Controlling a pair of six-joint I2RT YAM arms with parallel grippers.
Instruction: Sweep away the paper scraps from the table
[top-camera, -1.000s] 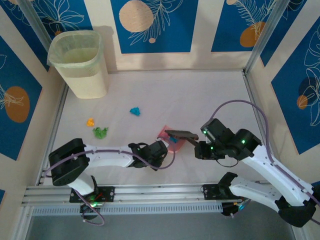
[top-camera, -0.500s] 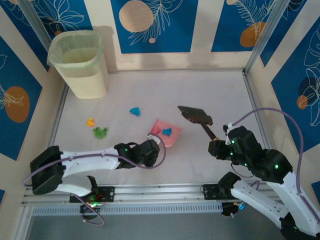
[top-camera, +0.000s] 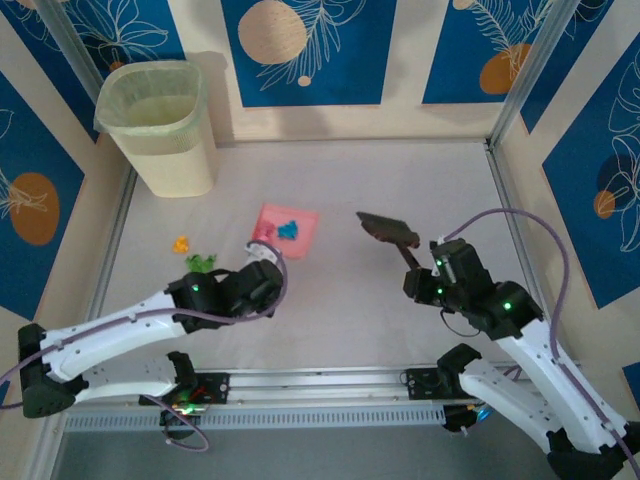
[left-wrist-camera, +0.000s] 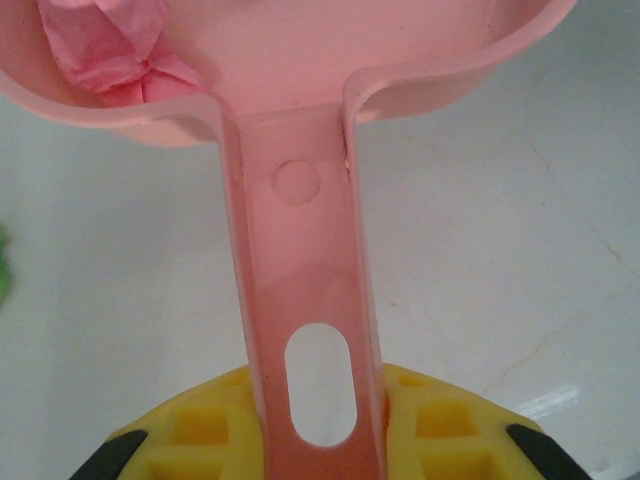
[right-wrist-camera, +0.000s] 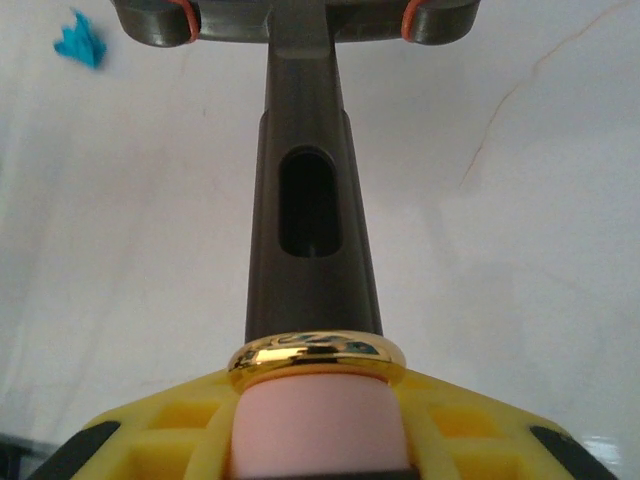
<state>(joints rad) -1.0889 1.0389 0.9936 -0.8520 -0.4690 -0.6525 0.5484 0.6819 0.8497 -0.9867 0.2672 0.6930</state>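
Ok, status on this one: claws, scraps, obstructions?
Left claw shut on dustpan, right claw on brush. Pink scrap, cyan scrap in it; orange scrap, green scrap loose on table. Nothing blocking.

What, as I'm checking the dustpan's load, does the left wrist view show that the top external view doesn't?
Left wrist: an oval hole in the handle of the pink plastic dustpan, gripped by yellow fingers. Top: a cyan crumpled paper scrap in it, an orange scrap, the dark brush, the cream plastic bin. Both: the dustpan, the pale table.
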